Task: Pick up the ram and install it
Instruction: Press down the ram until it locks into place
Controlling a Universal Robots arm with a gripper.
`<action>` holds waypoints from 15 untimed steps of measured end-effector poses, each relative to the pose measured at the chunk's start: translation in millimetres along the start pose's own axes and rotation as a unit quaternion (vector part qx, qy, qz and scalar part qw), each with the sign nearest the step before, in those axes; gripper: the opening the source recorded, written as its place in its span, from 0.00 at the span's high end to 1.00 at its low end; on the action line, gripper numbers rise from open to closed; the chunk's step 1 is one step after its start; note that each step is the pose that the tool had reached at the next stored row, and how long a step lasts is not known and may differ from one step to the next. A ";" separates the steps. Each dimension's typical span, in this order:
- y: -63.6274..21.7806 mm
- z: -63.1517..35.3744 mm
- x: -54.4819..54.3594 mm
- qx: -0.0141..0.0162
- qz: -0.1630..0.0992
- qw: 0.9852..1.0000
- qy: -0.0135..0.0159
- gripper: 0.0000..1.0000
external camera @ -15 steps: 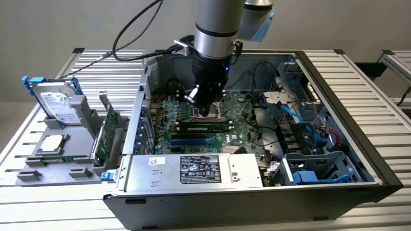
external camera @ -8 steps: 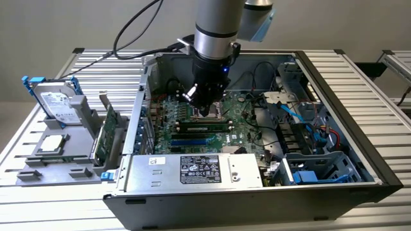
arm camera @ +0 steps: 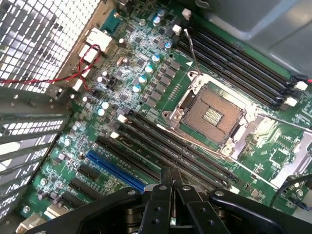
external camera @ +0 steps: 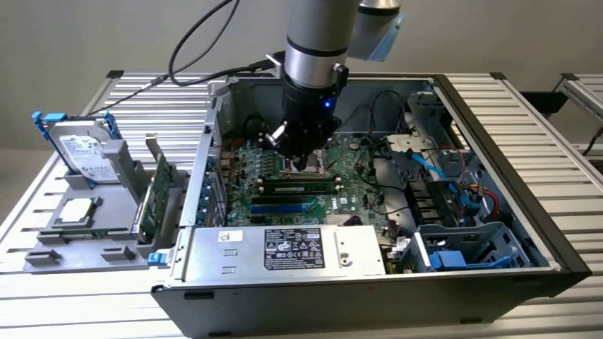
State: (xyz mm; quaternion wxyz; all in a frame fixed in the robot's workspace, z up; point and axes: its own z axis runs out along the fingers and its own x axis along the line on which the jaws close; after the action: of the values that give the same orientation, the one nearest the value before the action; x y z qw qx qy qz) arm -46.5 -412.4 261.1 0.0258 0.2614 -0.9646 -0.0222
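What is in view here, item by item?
case: one, dark grey, open on the table
motherboard: one, green, inside the case
CPU socket: one, silver, empty, mid-board
ram: one stick, green, seated in a slot
power supply: one, silver, at the case's near edge
hard drive: one, silver, blue bracket, exterior view's left
card: one, green, upright beside the case
end effector: one, black, shut, over the slots
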 end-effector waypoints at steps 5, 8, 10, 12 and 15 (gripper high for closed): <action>-0.1 1.1 -0.1 -0.002 0.042 0.999 -0.002 0.89; -0.1 1.9 -0.1 -0.002 0.066 0.998 -0.004 0.89; -0.2 2.4 -0.1 -0.003 0.081 0.997 -0.005 0.89; -0.2 2.9 -0.1 -0.004 0.096 0.995 -0.006 0.89; -0.2 3.7 -0.1 -0.004 0.119 0.993 -0.007 0.89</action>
State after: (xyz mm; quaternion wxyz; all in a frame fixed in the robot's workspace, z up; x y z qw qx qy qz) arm -46.5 -412.4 257.4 0.0227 0.1443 -0.9890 -0.0250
